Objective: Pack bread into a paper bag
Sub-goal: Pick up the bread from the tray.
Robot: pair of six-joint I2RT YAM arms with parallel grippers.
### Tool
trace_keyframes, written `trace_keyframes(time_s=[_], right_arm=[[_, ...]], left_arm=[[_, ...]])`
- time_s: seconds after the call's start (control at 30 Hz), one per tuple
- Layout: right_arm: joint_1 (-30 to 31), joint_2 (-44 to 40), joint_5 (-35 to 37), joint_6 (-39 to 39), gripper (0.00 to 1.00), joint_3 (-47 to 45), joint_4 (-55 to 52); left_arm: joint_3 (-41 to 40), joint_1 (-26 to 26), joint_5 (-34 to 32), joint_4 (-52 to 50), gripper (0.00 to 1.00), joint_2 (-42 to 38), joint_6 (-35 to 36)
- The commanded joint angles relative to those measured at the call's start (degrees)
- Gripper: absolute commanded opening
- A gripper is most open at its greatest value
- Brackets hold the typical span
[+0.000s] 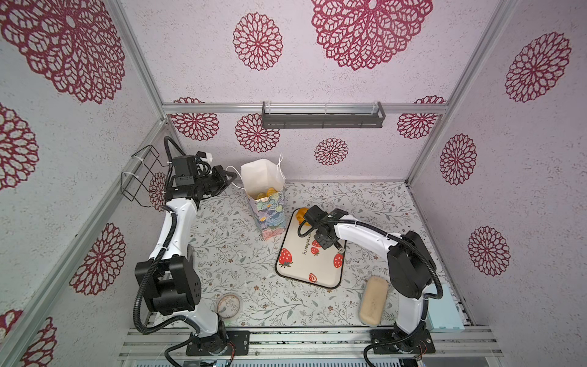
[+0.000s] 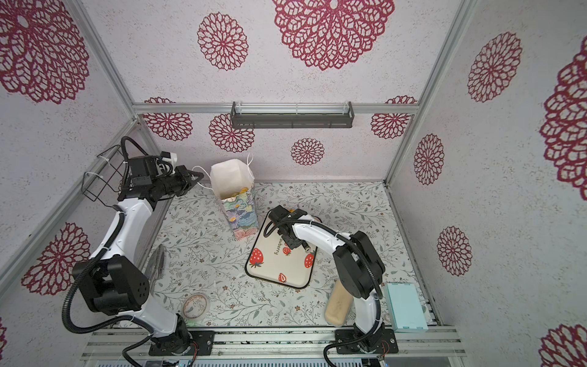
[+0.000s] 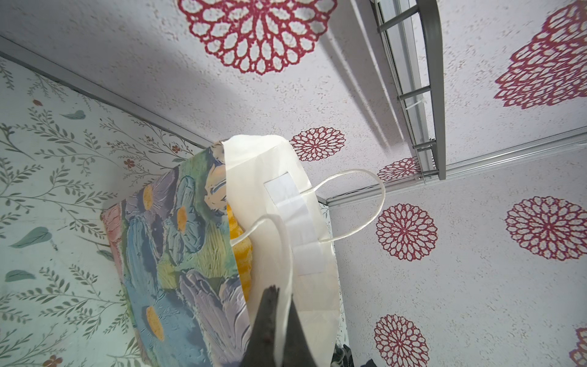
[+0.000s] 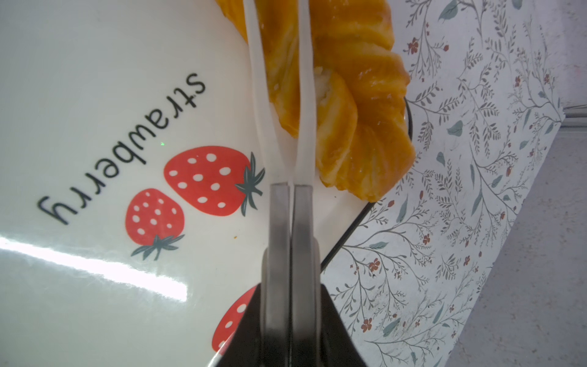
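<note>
Paper bag (image 1: 270,213) upright on leaf-print tablecloth (image 1: 228,254), crimson-rosette walls (image 1: 197,63) all round

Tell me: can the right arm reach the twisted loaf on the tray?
Likely yes: the right hand is at the loaf, its fingers closed on a strand, nothing in between.

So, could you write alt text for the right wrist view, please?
The right hand is closed on a glossy orange twisted loaf lying at the corner of a white strawberry-print tray. A floral tablecloth shows beside the tray.
</note>
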Motion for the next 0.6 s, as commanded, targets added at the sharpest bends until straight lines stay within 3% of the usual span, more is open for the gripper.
trace_keyframes(time_s=[0.0, 0.57], right_arm=[[0.79, -5.89, 0.25, 1.36, 0.19, -0.05, 0.11], [0.77, -19.31, -6.62, 6.21, 0.18, -3.50, 1.26]], left_arm=[[0.28, 0.52, 0.56, 1.51, 0.00, 0.03, -0.12], [0.07, 0.48, 0.78, 1.90, 0.00, 0.03, -0.40]])
